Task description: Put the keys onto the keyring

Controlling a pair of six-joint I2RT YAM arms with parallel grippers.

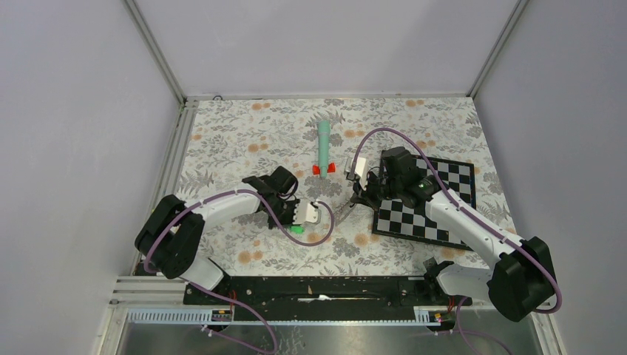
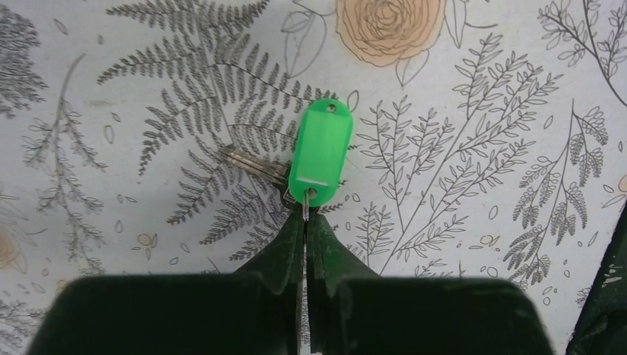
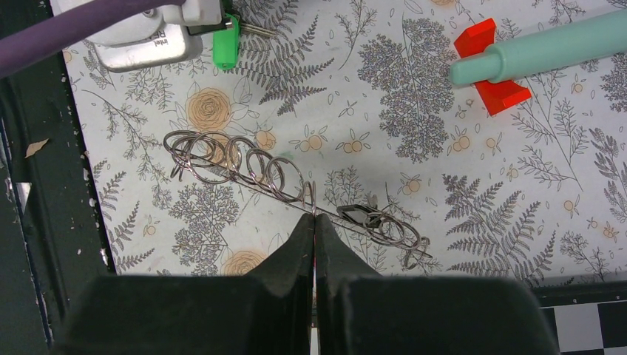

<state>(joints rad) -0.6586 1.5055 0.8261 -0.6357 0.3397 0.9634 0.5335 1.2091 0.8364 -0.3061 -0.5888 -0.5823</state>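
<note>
Left jaws closed on green-headed key, silver blade, right jaws pinching coiled-wire keyring

My top camera is looking steeply down from above and behind my bases, taking in the whole floral table from afar. My left wrist camera is hovering close, facing down at the green-headed key. My right wrist camera is sitting farther back over the keyring, sharing that key at 11 o'clock and, with the top view, the teal stick at 1 o'clock.
</note>
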